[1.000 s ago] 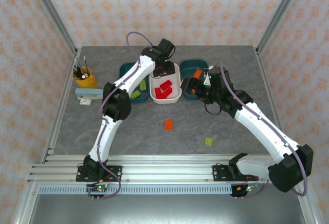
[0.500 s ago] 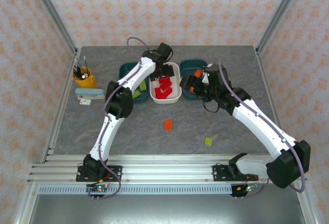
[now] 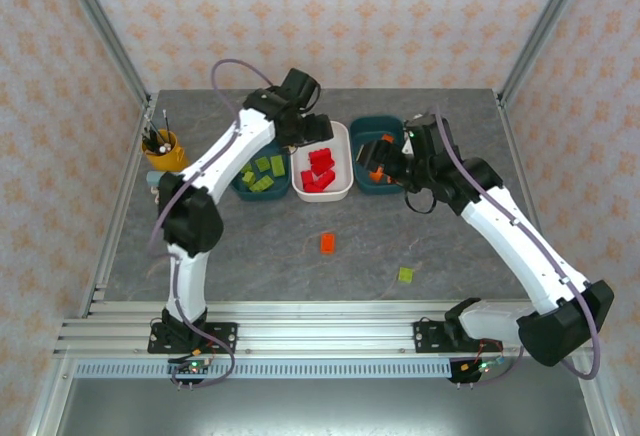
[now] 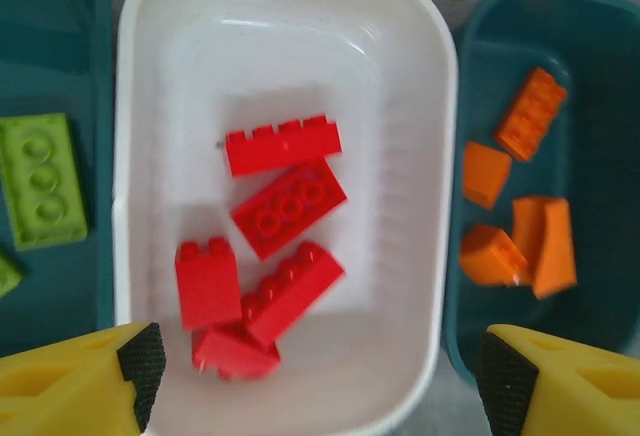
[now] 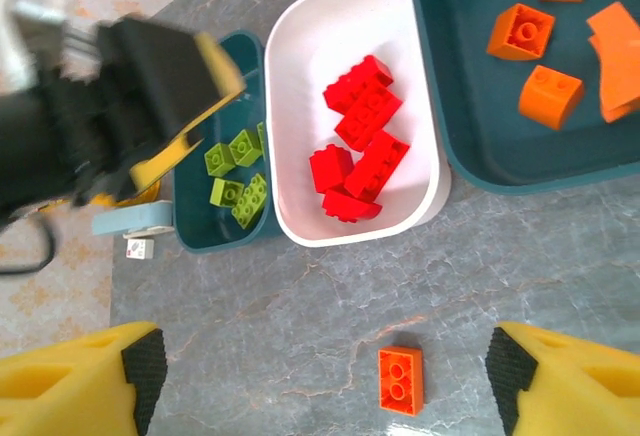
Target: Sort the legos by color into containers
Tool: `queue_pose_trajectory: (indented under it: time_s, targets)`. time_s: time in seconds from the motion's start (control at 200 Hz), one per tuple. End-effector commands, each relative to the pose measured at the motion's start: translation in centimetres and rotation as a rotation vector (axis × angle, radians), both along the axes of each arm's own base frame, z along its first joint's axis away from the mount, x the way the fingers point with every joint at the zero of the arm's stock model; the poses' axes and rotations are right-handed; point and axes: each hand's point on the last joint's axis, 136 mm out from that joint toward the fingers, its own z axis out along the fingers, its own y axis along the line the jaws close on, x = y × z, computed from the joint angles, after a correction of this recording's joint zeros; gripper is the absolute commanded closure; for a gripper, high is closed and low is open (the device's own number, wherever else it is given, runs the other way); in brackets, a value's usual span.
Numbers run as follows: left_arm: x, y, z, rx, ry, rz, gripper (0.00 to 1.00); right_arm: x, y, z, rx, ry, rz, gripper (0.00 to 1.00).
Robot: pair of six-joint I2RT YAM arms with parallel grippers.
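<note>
Grey marbled table (image 3: 250, 256) carries the three trays in a row at its 12 o'clock side. The white tray (image 4: 135, 156) sits in the middle holding a small heap of red bricks (image 4: 288, 208). The left teal tray (image 3: 240, 141) at its 9 o'clock holds green bricks (image 3: 262, 171), and the right teal tray (image 3: 395, 124) at its 3 o'clock holds orange bricks (image 5: 520, 31). Over the last second the left gripper (image 4: 315, 361) has spread its fingers wide and drawn back from above the white tray toward its 11 o'clock corner. Nothing sits between the fingers now, so I judge a red brick has just been dropped in. The right gripper (image 5: 320, 356) has shifted toward 12 o'clock by the right teal tray, its fingers likewise wide and empty. Two pieces lie on the bare table: a loose orange brick (image 3: 327, 243) at 6 o'clock of the white tray and a loose green brick (image 3: 405, 275) at its 5 o'clock. Red looks finished; those two are what is left.
</note>
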Motion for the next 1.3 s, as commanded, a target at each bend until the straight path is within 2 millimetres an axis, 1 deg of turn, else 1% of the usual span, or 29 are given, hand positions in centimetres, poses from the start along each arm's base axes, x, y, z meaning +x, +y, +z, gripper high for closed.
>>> queue_pose_trajectory:
  time_s: [0.0, 0.07, 0.12, 0.205, 0.25, 0.265, 0.33, 0.375, 0.43, 0.47, 0.54, 0.616, 0.686, 0.761, 0.801, 0.906, 1.046, 1.181, 1.296]
  targets:
    - [-2.8, 0.0, 1.0, -0.049, -0.005, -0.004, 0.17, -0.9, -1.3, -0.4, -0.044, 0.053, -0.057, 0.19]
    - [-5.1, 0.7, 1.2, -0.05, -0.002, -0.004, 0.17, -1.3, -1.2, -1.9, -0.093, 0.115, -0.067, 0.21]
    - [-6.6, 1.3, 1.5, -0.051, -0.007, -0.001, 0.18, -1.6, -0.5, -3.0, -0.169, 0.145, -0.05, 0.22]
    - [-9.7, 3.0, 0.9, -0.027, 0.003, 0.008, 0.18, -2.4, 1.8, -5.2, -0.294, 0.185, 0.008, 0.24]
    - [-11.3, 4.2, 0.8, -0.012, -0.001, 0.02, 0.18, -2.9, 3.3, -6.9, -0.341, 0.221, 0.038, 0.27]
    - [-11.9, 4.7, 0.4, -0.003, 0.004, 0.026, 0.17, -2.9, 3.7, -7.4, -0.353, 0.233, 0.042, 0.29]
    - [-14.3, 7.0, 0.1, 0.034, -0.018, 0.056, 0.17, -3.5, 5.7, -9.7, -0.391, 0.278, 0.067, 0.33]
    - [-15.8, 8.5, -0.2, 0.051, -0.044, 0.075, 0.16, -3.8, 7.0, -11.3, -0.418, 0.303, 0.088, 0.34]
    - [-17.7, 9.8, -0.4, 0.047, -0.076, 0.085, 0.15, -4.1, 8.3, -13.4, -0.463, 0.338, 0.11, 0.35]
    - [-19.0, 10.4, -0.6, 0.026, -0.097, 0.087, 0.15, -4.4, 9.0, -14.7, -0.495, 0.364, 0.125, 0.35]
    - [-21.0, 10.8, -0.7, -0.034, -0.122, 0.083, 0.15, -4.8, 10.1, -16.8, -0.526, 0.404, 0.154, 0.35]
    - [-22.9, 11.2, -1.1, -0.088, -0.127, 0.085, 0.15, -4.9, 10.5, -18.8, -0.537, 0.439, 0.162, 0.35]
    - [-24.4, 11.9, -2.0, -0.097, -0.104, 0.106, 0.15, -5.1, 11.1, -20.2, -0.528, 0.458, 0.185, 0.35]
    - [-25.4, 12.4, -2.7, -0.106, -0.086, 0.126, 0.15, -5.4, 11.4, -21.6, -0.535, 0.495, 0.2, 0.35]
    - [-25.6, 12.5, -2.6, -0.114, -0.089, 0.131, 0.15, -5.5, 11.3, -22.3, -0.545, 0.516, 0.199, 0.36]
    - [-25.6, 12.3, -1.9, -0.14, -0.109, 0.125, 0.15, -5.9, 11.0, -23.7, -0.551, 0.546, 0.182, 0.41]
    - [-25.3, 11.4, -1.2, -0.179, -0.121, 0.094, 0.16, -6.2, 11.0, -24.9, -0.52, 0.578, 0.173, 0.43]
    - [-25.3, 10.8, -1.2, -0.2, -0.118, 0.07, 0.16, -6.2, 11.0, -25.5, -0.515, 0.594, 0.174, 0.52]
    - [-25.6, 10.6, -1.5, -0.212, -0.103, 0.064, 0.16, -6.3, 10.6, -26.0, -0.517, 0.604, 0.16, 0.64]
